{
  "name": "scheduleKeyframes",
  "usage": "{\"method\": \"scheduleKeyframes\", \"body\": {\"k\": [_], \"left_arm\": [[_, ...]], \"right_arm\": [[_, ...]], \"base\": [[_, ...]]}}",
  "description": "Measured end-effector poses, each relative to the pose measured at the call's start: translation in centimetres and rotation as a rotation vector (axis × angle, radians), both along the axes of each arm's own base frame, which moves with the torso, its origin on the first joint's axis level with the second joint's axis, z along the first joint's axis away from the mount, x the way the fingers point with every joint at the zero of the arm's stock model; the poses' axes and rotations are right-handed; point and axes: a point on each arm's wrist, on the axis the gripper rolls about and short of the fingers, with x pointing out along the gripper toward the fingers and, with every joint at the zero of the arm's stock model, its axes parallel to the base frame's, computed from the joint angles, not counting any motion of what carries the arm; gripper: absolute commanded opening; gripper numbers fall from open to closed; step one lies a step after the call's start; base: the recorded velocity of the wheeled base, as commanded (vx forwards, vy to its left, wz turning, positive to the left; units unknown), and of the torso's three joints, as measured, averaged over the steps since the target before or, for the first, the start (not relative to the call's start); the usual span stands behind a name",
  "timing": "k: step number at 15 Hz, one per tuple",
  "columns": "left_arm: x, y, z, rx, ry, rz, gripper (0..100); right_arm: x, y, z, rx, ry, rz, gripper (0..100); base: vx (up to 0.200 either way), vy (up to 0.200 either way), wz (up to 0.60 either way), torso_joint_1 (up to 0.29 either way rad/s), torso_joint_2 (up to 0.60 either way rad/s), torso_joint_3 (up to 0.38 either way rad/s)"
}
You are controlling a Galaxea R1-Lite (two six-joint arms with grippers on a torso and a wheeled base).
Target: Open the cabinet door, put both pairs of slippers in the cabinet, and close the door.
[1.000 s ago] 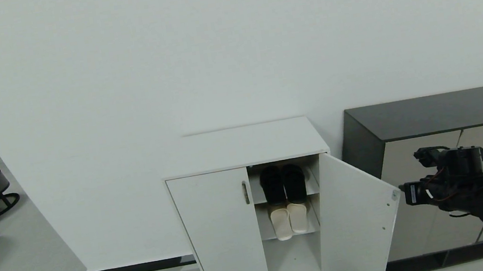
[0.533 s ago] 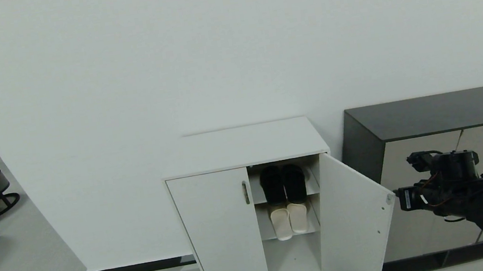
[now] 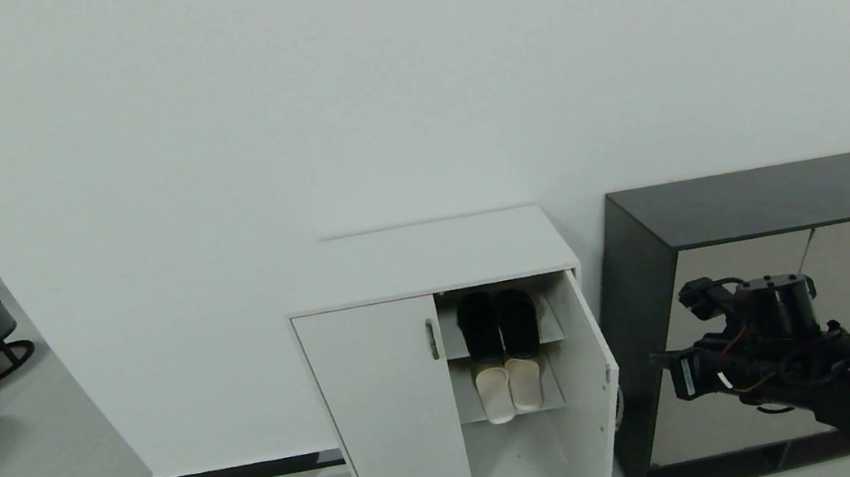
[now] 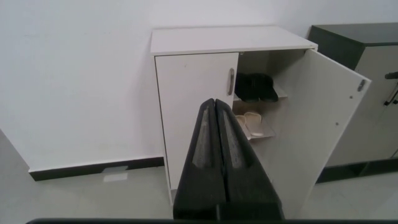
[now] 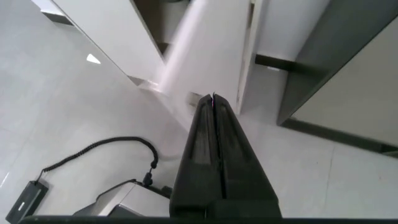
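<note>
Both pairs were already inside the cabinet (image 3: pixel 428 259) at lower centre of the head view: the black slippers (image 3: pixel 498 321) on the upper shelf and the cream slippers (image 3: pixel 509 386) on the shelf just below. What had changed over the last second was the right-hand door (image 3: pixel 591 381). It had stood swung wide, its inner face turned toward the camera, and now it had come round until it showed nearly edge-on, sticking roughly straight out from the cabinet front. The right arm had travelled leftward with it across the front of the dark sideboard (image 3: pixel 760 195) at lower right. By my reading, only the closing was left, and that was about half done; the left-hand door (image 3: pixel 381 403) was already closed.

The right gripper (image 3: pixel 659 362) was clenched, its fingers (image 5: pixel 205 143) pressed flat together with no gap, and it grasped nothing. It sat just beside the outer face of the swinging door, working as a pusher rather than a clamp; a thin dark strip showed between tip and panel in the head view, so I could not tell whether they were touching at that instant. The left gripper (image 4: pixel 215 109) was likewise clenched and held nothing, well apart from the cabinet and pointing toward it.
</note>
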Motion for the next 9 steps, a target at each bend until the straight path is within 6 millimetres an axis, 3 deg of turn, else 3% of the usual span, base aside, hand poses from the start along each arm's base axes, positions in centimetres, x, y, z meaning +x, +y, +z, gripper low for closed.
{"method": "scheduleKeyframes", "body": {"k": [8, 9], "left_arm": [[0.0, 0.0, 0.0, 0.001, 0.000, -0.001, 0], [0.0, 0.0, 0.0, 0.000, 0.000, 0.000, 0]], "right_arm": [[-1.1, 1.8, 0.3, 0.021, 0.012, 0.049, 0], [-1.3, 2.2, 0.3, 0.022, 0.015, 0.061, 0]], "base": [[0.000, 0.000, 0.00, 0.000, 0.00, 0.000], [0.200, 0.000, 0.00, 0.012, 0.00, 0.002]]}}
